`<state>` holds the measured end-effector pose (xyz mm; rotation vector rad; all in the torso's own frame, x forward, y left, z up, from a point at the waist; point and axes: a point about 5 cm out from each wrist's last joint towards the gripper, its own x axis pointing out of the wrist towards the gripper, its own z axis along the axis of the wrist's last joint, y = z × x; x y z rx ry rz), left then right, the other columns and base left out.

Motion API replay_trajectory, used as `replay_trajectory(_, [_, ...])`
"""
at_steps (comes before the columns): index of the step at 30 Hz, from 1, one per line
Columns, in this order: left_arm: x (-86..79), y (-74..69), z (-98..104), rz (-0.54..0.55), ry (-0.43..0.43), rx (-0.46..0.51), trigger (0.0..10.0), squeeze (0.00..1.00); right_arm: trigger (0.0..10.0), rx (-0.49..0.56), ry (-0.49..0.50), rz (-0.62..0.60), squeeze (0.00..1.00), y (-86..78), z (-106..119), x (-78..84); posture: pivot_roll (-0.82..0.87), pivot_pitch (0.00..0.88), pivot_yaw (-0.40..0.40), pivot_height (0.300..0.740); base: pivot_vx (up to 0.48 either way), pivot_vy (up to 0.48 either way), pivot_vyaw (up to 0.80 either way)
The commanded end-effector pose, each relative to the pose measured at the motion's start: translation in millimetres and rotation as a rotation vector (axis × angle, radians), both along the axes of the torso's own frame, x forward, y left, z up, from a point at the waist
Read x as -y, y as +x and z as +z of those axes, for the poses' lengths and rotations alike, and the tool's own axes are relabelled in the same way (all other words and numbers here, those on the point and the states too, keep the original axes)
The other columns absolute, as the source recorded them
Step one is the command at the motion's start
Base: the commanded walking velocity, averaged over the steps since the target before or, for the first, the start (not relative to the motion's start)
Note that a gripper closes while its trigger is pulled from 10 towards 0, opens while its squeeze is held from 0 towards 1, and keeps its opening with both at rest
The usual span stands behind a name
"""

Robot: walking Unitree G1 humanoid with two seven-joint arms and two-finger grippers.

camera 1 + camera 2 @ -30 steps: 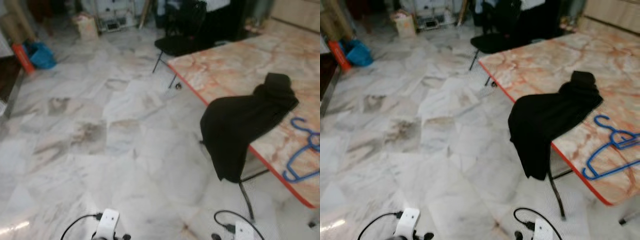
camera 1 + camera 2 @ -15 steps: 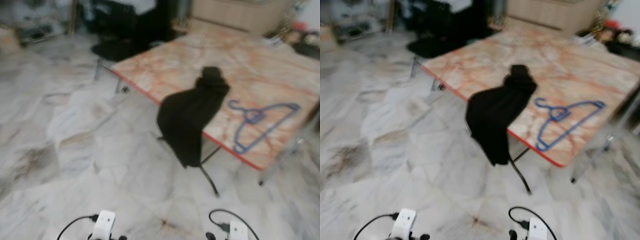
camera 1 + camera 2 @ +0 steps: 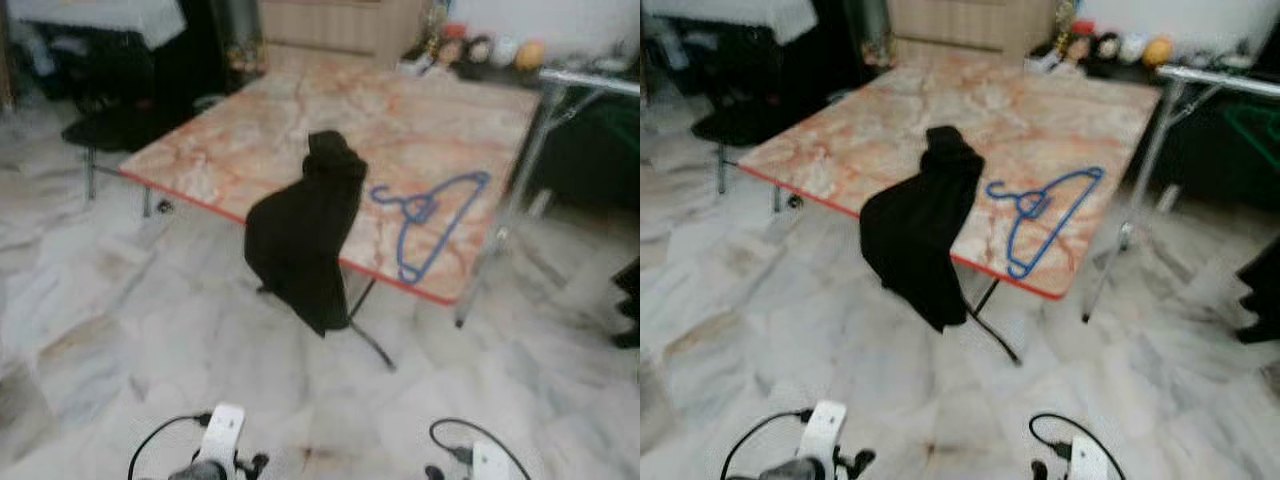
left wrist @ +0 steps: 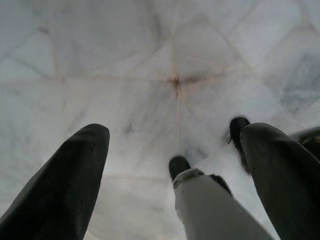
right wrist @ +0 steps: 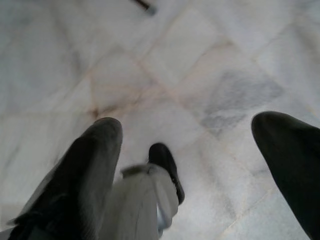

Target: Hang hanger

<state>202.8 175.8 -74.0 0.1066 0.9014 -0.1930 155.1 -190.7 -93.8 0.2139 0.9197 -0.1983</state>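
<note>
Left gripper (image 4: 175,165) and right gripper (image 5: 185,150), both at about table-top height over the marble floor (image 3: 90,300), fingers spread apart and holding nothing; in each wrist view we see the robot's own pale leg with its dark foot between the two black fingers (image 4: 65,185). Ahead, well apart from both grippers, we see a folding table (image 3: 870,130) with a pink marbled top and red edge. A black garment (image 3: 915,235) drapes over its near edge, hanging toward the floor. Just to the right of the garment lies the blue hanger (image 3: 1045,215), flat on the tabletop, its hook toward the garment, its long bar running from the near edge diagonally away to the right
</note>
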Motion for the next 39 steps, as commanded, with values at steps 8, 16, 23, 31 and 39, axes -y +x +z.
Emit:
replay_trajectory(8, [0.1,-4.2,-2.7,0.003,-0.001,-0.028,10.0,0.0,10.0,-0.015,0.003,-0.013,0.0,-4.7,-2.0,0.1,-0.03,0.0,0.051,0.74,0.0,0.0,-0.77])
replay_trajectory(16, [-0.6,-4.9,-3.0,-0.001,0.004,-0.033,10.0,0.0,10.0,-0.017,0.003,-0.013,0.0,-5.4,-2.2,0.5,-0.03,0.0,0.052,0.74,0.0,0.0,-0.77])
replay_trajectory(23, [-1.4,-6.0,-3.5,-0.005,0.004,-0.034,10.0,0.0,10.0,-0.011,-0.004,-0.013,0.0,-5.5,-1.9,1.1,-0.03,0.0,0.051,0.74,0.0,0.0,-0.61])
replay_trajectory(31, [-0.8,-7.8,-4.4,-0.009,0.004,-0.037,10.0,0.0,10.0,-0.006,-0.007,-0.022,0.0,-6.5,-2.1,1.1,-0.03,0.0,0.052,0.74,0.0,0.0,0.0])
replay_trajectory(39, [0.0,-6.3,-3.6,-0.028,0.009,-0.032,10.0,0.0,10.0,-0.002,-0.005,-0.022,0.0,-6.3,-2.0,0.5,-0.03,0.0,0.052,0.74,0.0,-0.035,0.0])
